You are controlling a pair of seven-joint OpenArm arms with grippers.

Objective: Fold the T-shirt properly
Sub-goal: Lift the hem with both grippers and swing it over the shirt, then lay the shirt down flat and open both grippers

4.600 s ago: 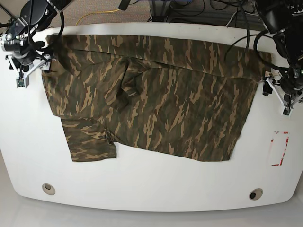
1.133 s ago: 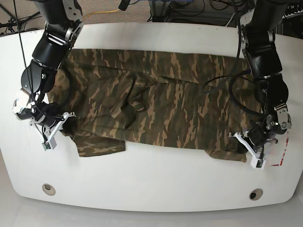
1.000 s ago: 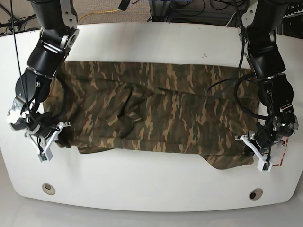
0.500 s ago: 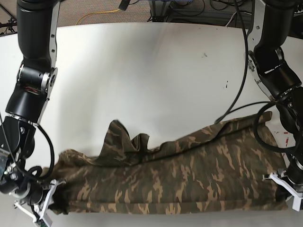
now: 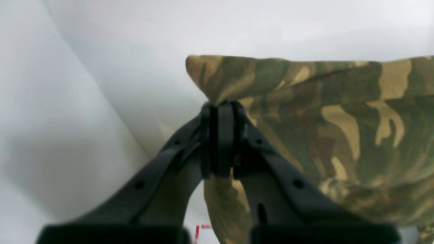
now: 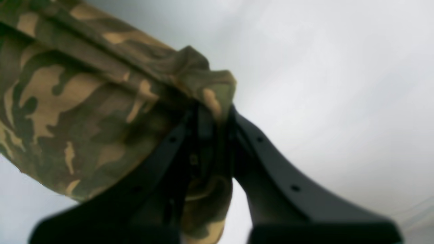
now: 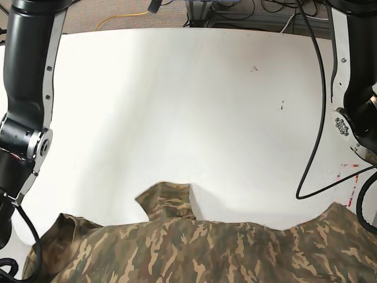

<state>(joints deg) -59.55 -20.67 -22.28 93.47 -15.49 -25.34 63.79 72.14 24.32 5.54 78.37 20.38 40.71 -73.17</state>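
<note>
The T-shirt (image 7: 200, 253), a camouflage print of olive, brown and tan, fills the 6 o'clock edge of the base view, stretched wide from the 7 o'clock corner to the 5 o'clock corner. A small flap of it pokes up toward 12 o'clock near the middle, and its lower part runs out of the picture. The rest of the white table (image 7: 188, 118) shows bare above it, with a few tiny dark specks toward 2 o'clock and a red-edged marking (image 7: 351, 177) at 3 o'clock; whether that marking carries any writing cannot be made out. No brand, label or lettering can be read on the cloth or on the arms.

In the left wrist view the left gripper (image 5: 220, 135) has its black jaws pressed together, pinching a corner of the shirt; the fabric spreads away toward 3 o'clock and a strip hangs down below the jaws toward 6 o'clock. A bit of red marking peeks out at 6 o'clock under the gripper.

In the right wrist view the right gripper (image 6: 212, 135) is clamped on a bunched fold of the shirt, with the cloth spreading toward 9 o'clock and some gathered between the jaws. Both wrist views are blurred.

In the base view the gripper tips themselves lie out of the picture; only the upper arm links show at 9 and 3 o'clock.
</note>
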